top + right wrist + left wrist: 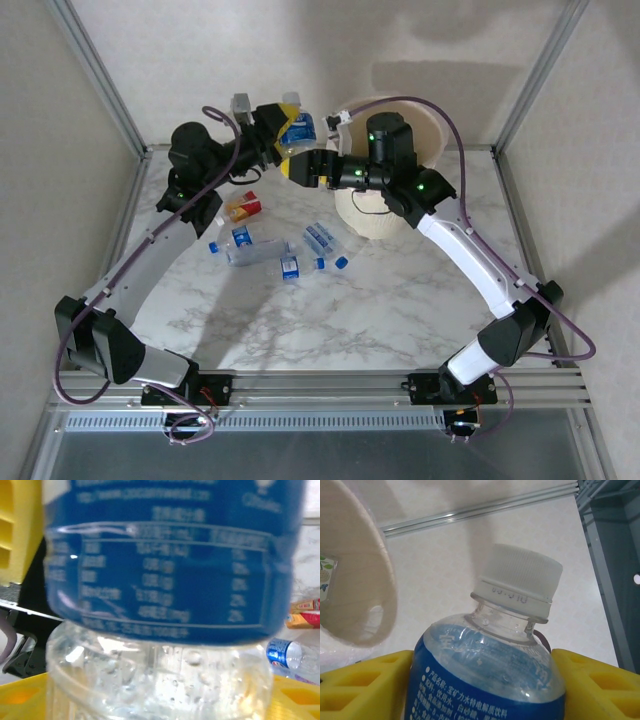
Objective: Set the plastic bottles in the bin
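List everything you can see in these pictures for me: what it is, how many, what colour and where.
held bottle: one, clear with a blue label and white cap, in the air beside the bin
blue-labelled bottles: about three, clear, lying left of the table's middle
red-and-orange carton: one, perhaps two, just behind those
bin: one, cream, back of the table, partly behind the right arm
table: one, white marble pattern
frame: silver metal posts and rail around the table
cables: purple, one along each arm
arms: two, black and white
left gripper: yellow fingers, clamped on the held bottle
right gripper: yellow fingers either side of that bottle; grip uncertain
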`<state>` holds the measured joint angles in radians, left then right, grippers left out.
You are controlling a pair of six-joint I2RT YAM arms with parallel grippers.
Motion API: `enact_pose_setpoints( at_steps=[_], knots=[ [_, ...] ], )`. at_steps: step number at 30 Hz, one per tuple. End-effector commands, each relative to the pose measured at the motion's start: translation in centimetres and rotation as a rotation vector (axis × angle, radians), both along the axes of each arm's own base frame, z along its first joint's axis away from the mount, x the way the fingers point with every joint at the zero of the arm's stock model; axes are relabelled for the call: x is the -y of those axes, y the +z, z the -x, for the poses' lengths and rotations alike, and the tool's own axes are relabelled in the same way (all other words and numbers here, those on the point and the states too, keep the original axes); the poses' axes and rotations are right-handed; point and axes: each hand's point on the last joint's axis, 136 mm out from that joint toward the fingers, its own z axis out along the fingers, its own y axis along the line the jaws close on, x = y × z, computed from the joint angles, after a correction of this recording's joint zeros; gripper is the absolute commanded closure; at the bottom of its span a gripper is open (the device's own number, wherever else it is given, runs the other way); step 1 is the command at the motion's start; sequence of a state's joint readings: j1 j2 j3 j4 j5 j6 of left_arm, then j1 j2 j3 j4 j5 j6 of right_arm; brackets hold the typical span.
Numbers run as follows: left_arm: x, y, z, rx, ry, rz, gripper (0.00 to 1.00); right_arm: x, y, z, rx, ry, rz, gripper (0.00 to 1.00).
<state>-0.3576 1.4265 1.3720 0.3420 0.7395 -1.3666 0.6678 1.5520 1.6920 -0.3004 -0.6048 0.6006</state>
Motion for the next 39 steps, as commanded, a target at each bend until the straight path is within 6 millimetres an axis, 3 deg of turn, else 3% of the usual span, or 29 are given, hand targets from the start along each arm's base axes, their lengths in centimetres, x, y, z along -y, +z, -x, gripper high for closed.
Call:
enact_pose_setpoints(
  at_steps=[1, 7, 11, 13, 15, 19, 22, 29, 32, 35, 39],
  knots=[
    [-0.1, 2.6, 1.3, 0.075, -0.015, 0.053, 0.34, 0.3, 0.7, 0.6, 0.024, 0.018, -0.021, 0.28],
    [-0.1, 2.4, 0.4, 0.073, 0.017, 0.038, 0.20, 0.6, 0.6, 0.2, 0.029, -0.007, -0.002, 0.41],
    [-0.3, 2.5, -0.2, 0.081, 0.054, -0.007, 0.01, 1.0, 0.8, -0.3, 0.030, -0.037, 0.006, 0.44],
    [-0.6, 2.6, -0.6, 0.086, 0.085, -0.042, 0.00, 1.5, 0.9, -0.8, 0.036, -0.071, 0.016, 0.45],
    [-1.6, 3.0, -1.3, 0.092, 0.149, -0.106, 0.00, 2.3, 1.1, -1.4, 0.038, -0.113, 0.028, 0.46],
    [-5.6, 3.5, -2.7, 0.099, 0.364, -0.294, 0.00, 4.9, 1.1, -3.7, 0.042, -0.249, 0.076, 0.47],
    [-8.9, 2.0, -3.7, 0.052, 0.503, -0.454, 0.00, 8.1, 0.8, -6.2, 0.034, -0.391, 0.120, 0.48],
    [-15.1, -3.9, -4.9, -0.084, 0.656, -0.686, 0.00, 15.2, -0.6, -12.2, -0.034, -0.627, 0.222, 0.49],
    [-16.7, -6.5, -5.0, -0.137, 0.696, -0.762, 0.00, 16.3, -2.1, -14.0, -0.054, -0.673, 0.296, 0.50],
    [-17.0, -9.0, -5.2, -0.172, 0.683, -0.802, 0.01, 16.6, -3.7, -15.0, -0.063, -0.693, 0.354, 0.50],
    [-17.5, -12.5, -5.4, -0.230, 0.679, -0.846, 0.01, 17.4, -4.7, -16.3, -0.059, -0.736, 0.423, 0.42]
  ],
)
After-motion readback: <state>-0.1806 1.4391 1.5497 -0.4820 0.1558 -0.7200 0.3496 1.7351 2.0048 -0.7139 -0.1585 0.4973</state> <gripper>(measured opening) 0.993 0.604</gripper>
